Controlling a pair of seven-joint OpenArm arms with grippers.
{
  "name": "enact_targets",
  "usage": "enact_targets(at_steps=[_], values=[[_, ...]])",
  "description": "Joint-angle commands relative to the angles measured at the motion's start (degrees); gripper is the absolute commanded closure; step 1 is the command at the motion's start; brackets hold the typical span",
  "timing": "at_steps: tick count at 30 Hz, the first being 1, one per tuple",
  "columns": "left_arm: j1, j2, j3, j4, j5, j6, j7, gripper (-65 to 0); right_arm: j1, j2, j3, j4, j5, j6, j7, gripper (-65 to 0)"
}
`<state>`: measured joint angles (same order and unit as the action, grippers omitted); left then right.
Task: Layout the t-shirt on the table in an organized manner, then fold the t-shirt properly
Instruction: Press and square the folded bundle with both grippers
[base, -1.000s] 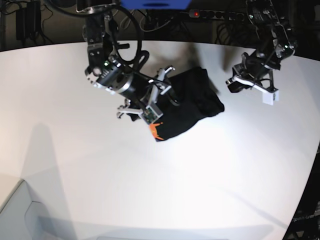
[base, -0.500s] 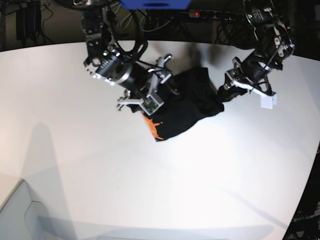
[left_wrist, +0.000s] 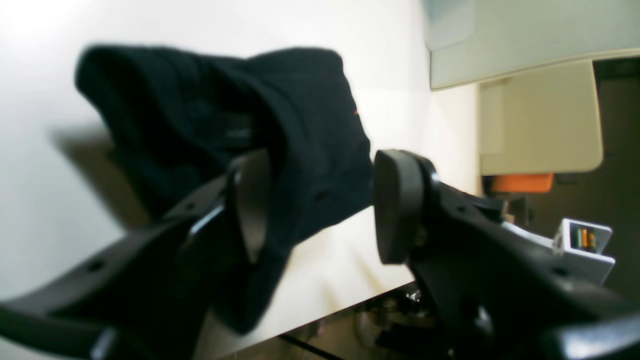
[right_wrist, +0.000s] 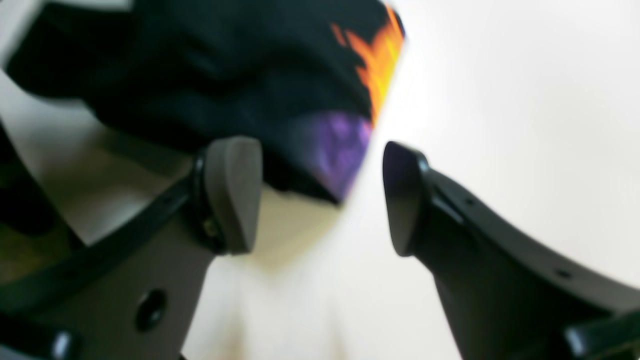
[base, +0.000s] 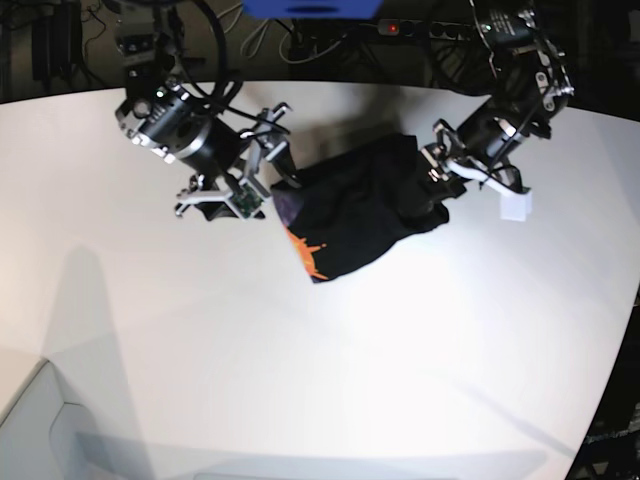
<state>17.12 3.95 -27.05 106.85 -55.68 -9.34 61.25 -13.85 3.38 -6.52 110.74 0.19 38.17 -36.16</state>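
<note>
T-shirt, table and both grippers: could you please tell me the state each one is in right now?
t-shirt: crumpled in a heap, print partly showing.
table: bears the shirt.
left gripper: jaws apart around a shirt fold.
right gripper: open, beside the shirt's printed edge, holding nothing.

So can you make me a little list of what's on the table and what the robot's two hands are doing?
shirt: black t-shirt, bunched in a heap, not spread flat
print: orange and purple, showing at the heap's edge
surface: white table, shirt lies toward its far side
left hand: open, its tips either side of a fold of the shirt
right hand: open, beside the printed end, holding nothing
folding: not begun
</note>
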Motion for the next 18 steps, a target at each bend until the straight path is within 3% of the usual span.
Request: enact_targets(at_steps=[1,15,18], values=[[-0.1,-0.2,-0.7,0.7,-1.4,0.3,-0.6,-32.8,0.5,0.2,0.7,1.1,1.0,0.3,2.0,-40.5],[-3.9,-1.7,-3.7,-12.2,-1.4,0.3,-0.2,-33.2,0.4,0.2,5.0,1.2,1.0,0.4,1.9,-43.1],[-4.9,-1.8,-3.7,-12.8,-1.4,0.3,0.0,-40.3,0.0,0.3,5.0,1.2,1.0,0.4,2.2,-43.1]])
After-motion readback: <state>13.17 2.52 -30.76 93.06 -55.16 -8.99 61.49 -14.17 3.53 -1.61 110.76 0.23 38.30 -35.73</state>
